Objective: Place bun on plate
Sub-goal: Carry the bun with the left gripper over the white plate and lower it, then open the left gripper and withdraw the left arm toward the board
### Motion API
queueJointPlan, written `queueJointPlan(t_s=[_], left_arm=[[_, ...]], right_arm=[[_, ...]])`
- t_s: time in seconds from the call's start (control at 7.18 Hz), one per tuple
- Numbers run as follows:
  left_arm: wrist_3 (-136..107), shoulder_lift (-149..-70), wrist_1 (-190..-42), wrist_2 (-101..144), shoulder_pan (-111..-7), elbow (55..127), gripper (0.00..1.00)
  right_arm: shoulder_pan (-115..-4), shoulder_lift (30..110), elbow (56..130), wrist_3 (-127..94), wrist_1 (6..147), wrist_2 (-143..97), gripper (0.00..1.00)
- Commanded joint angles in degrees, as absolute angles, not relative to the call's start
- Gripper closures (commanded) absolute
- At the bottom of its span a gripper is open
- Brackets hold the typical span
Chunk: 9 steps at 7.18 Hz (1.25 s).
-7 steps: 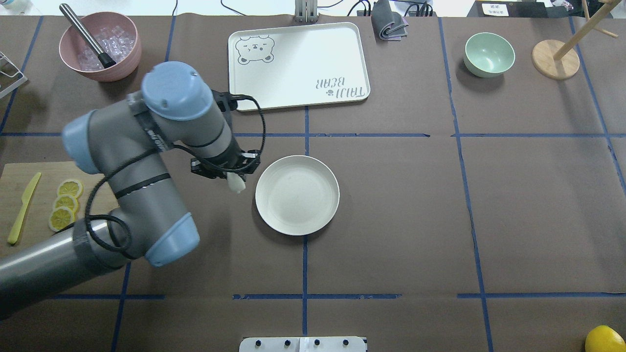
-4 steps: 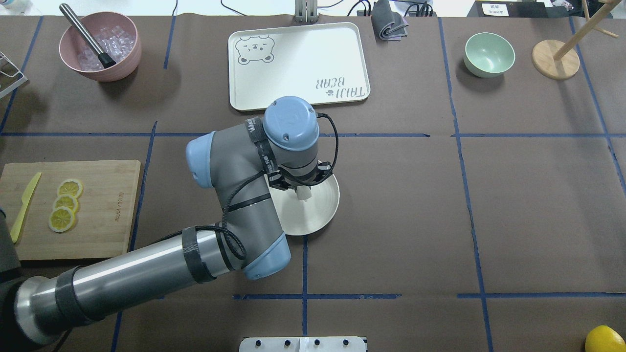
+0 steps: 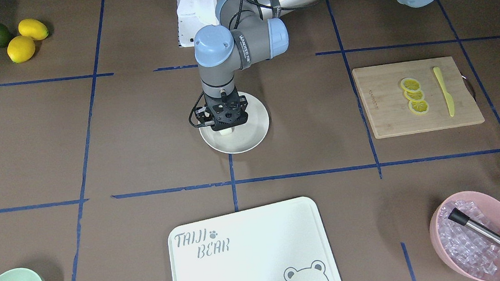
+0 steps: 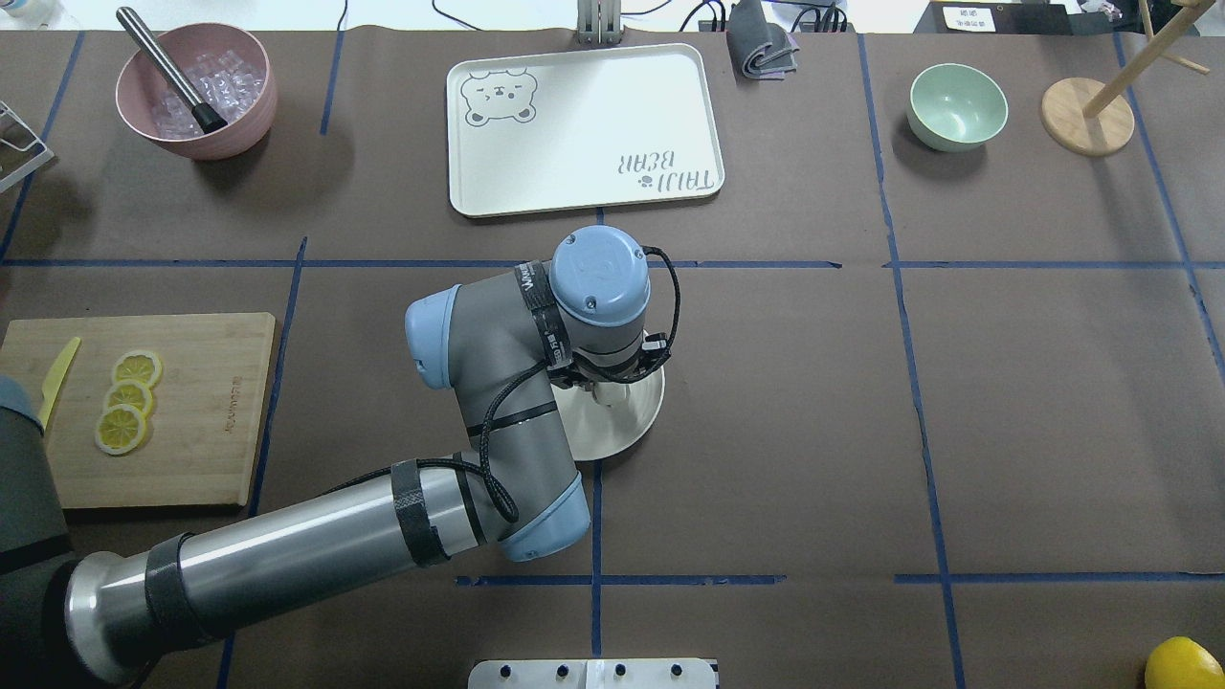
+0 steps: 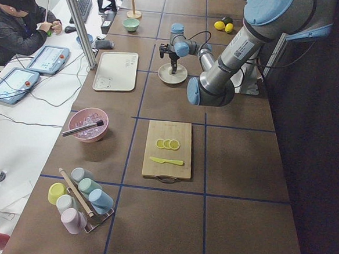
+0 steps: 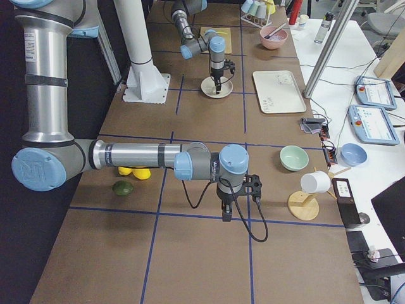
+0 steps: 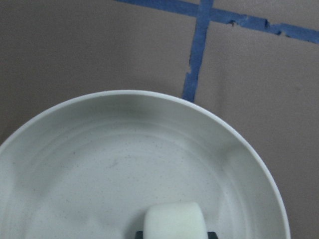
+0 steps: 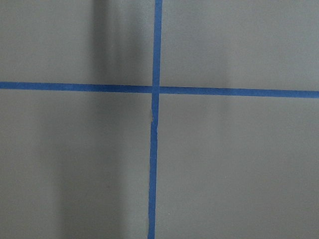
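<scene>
The cream plate [image 3: 258, 130] lies near the table's middle. My left gripper [image 3: 226, 128] points straight down over it, opening to let go of the small white bun [image 3: 226, 132], which is just above or at the plate's floor. From overhead the wrist covers most of the plate [image 4: 634, 421], and only a bit of the bun [image 4: 606, 393] peeks out. The left wrist view has the bun [image 7: 174, 219] at the bottom edge, with the plate [image 7: 99, 149] filling the frame. My right gripper [image 6: 225, 214] hovers over bare table far to the right; I cannot tell whether it is open or shut.
A white bear tray [image 4: 584, 129] lies beyond the plate. A cutting board [image 4: 201, 411] with lemon slices and a yellow knife is to the left. A pink bowl [image 4: 196, 91] of ice, a mint-green bowl [image 4: 957, 105], a wooden stand [image 4: 1087, 117] and lemons [image 3: 26, 38] ring the table.
My left arm has swung right, carrying the bun from beside the plate's left rim to over the plate's middle, and has come lower.
</scene>
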<state>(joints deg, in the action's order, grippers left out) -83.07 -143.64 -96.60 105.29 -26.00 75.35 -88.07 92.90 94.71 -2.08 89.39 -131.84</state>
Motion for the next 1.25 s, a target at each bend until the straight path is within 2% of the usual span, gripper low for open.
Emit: queueJointPlan(t_s=[0.0,0.28,0.56,0.7,0.84,1.11], left_arm=[[-81.49,-143.70,-95.72,105.73,-26.89,77.15,0.00],[-72.31,-141.18,-84.88,112.28,-31.79,86.77,0.00],[-55.99,-123.50,-77.65,119.32,-39.85,107.47,0.00],[-43.37,-117.05,-72.82,122.40,-46.25,115.06,0.00],[-31.84,-111.41,-69.47,125.82,-52.50,118.70,0.00],[-9.79,-101.56,-69.17,131.54,-66.55,119.01,0.00]], right_arm=[[-88.07,92.81,94.75,-2.11,89.38,-131.84,0.00],[-88.07,92.90,94.66,-2.02,89.38,-131.84,0.00],[-88.07,92.81,94.57,-1.93,89.38,-131.75,0.00],[-88.07,92.81,94.57,-1.93,89.38,-131.75,0.00],[-88.07,92.81,94.57,-1.93,89.38,-131.75,0.00],[-88.07,92.90,94.57,-1.93,89.30,-131.75,0.00]])
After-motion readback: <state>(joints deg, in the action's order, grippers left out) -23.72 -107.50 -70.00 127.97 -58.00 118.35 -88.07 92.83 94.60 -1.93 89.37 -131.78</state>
